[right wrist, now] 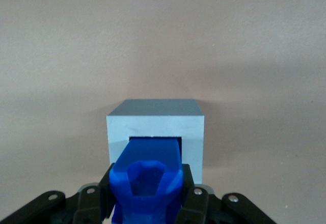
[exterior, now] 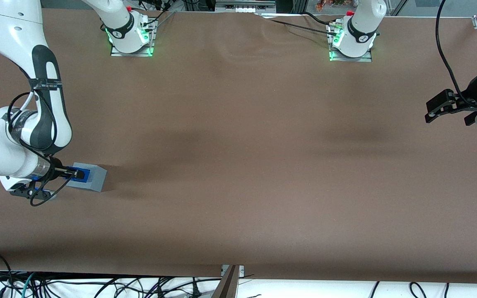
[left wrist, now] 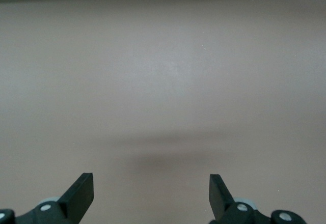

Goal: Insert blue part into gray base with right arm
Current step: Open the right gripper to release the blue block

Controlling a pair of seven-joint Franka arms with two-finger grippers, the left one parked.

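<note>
The gray base [exterior: 93,177] lies on the brown table near the working arm's end, its square recess turned sideways toward the gripper. In the right wrist view the gray base [right wrist: 155,119] faces the camera. My right gripper [exterior: 77,173] reaches level with the table and is shut on the blue part [right wrist: 147,180]. The part's leading end sits in the mouth of the recess, and its holed face points back at the wrist camera. In the front view only a sliver of the blue part [exterior: 73,169] shows at the fingertips.
The white right arm [exterior: 23,136] with its looped black cable hangs over the table's edge at the working arm's end. Both arm bases [exterior: 131,37] stand at the table's edge farthest from the front camera. Cables lie below the near edge.
</note>
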